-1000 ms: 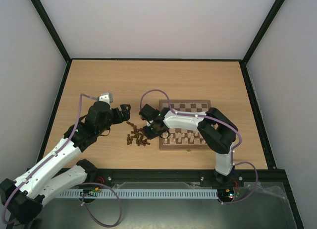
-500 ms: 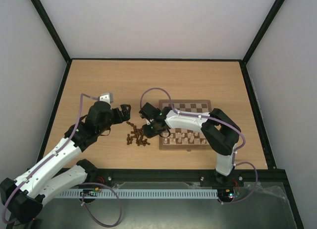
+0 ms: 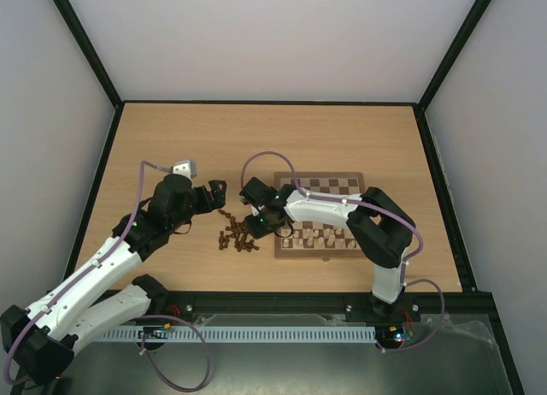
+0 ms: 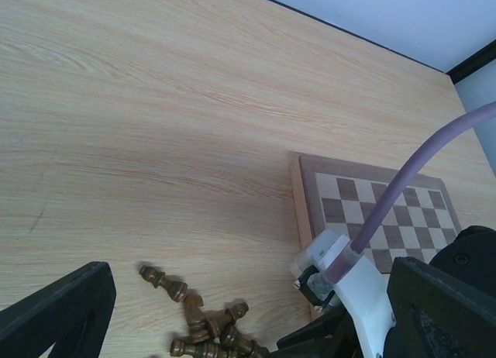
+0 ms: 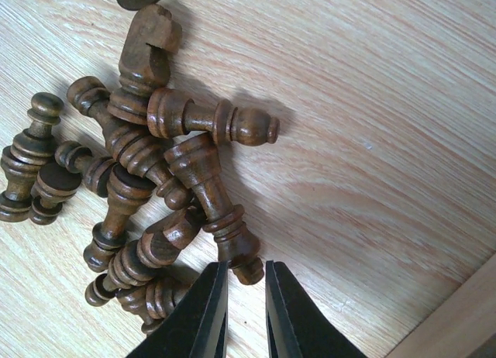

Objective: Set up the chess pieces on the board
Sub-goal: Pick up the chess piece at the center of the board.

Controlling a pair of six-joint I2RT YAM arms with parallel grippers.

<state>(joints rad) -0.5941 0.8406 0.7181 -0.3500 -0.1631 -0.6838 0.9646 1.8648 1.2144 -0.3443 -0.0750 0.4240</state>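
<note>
Status: roughly half done imo. Pale pieces (image 3: 321,238) are up on the board (image 3: 332,185), in the rows along its 6 o'clock edge. No dark ones on it that I can see; rows at 12 o'clock look bare. Dark pieces (image 3: 237,235) all lie in a heap on the desk (image 3: 256,138), just off the board's 9 o'clock side — so the whole dark set is left, afaict.

Right fingers (image 5: 205,315) are down at the heap's board-side edge, nearly together but still open at the thin end of one lying dark chessman (image 5: 208,189). Not gripped or lifted yet. Left fingers (image 4: 62,311) are wide apart, holding nothing, hovering at 11 o'clock from the heap.

Can't make out: right arm covers the board's 9 o'clock squares, so pale count and order are unverified. Heap overlaps itself — can't count or ID most, one knight (image 5: 149,42) excepted. One piece is cut off at the right wrist view's 12 o'clock edge.
</note>
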